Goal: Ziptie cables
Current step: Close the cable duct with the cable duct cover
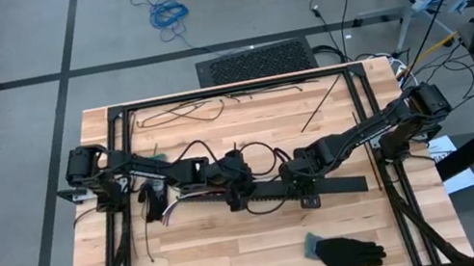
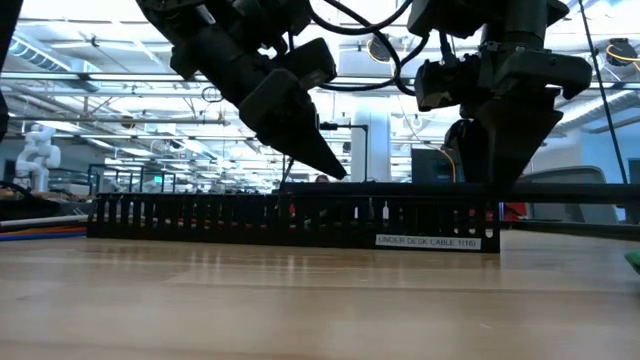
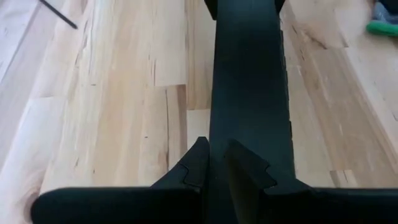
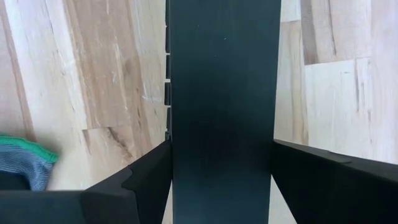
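item: loose bundle of thin multicoloured cables (image 1: 175, 206), lying under the left arm; we judge it light, floppy, best pinched mid-length. left gripper (image 3: 225, 167) closed over the long black slotted plastic strip (image 1: 310, 186); right gripper (image 4: 222, 163) open, straddling it.

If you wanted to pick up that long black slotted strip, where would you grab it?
Grip the black slotted strip across its narrow width, coming straight down from above. It lies flat and long on the table, so only its two long edges offer opposing faces. The right gripper already straddles it this way, one of its fingers at each edge.
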{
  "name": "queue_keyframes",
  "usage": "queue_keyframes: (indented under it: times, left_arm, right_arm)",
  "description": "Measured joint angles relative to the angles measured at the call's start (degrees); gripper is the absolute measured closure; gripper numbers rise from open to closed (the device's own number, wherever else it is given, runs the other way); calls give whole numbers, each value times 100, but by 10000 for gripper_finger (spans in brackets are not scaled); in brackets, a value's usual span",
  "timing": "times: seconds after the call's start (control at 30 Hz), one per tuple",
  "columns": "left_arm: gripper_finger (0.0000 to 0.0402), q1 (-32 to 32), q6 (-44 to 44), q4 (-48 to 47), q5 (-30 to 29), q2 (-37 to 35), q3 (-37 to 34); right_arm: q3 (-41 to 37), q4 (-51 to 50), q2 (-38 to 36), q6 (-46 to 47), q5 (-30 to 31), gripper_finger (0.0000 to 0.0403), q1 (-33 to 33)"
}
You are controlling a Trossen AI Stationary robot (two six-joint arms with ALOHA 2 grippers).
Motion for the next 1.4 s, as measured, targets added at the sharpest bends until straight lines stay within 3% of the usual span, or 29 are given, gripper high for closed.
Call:
queue_keyframes:
  times: [0.6, 0.8, 1.03, 1.23, 1.4]
  left_arm:
    - [349, 6, 130, 23, 2, 0, 0]
    - [349, 6, 128, 14, 2, 0, 2]
    - [349, 6, 120, -7, -11, -2, 2]
    - [349, 6, 114, -1, -15, -2, 2]
    - [349, 13, 115, 6, -36, -2, 4]
  right_arm:
    - [0, -60, 2, -108, -131, 114, -2]
    - [2, -463, -271, -155, -121, 120, -67]
    - [2, -1030, -730, 535, 22, 128, 121]
    - [-4, -560, -690, 593, 551, 128, 294]
    - [-4, 300, -667, 632, 641, 128, -161]
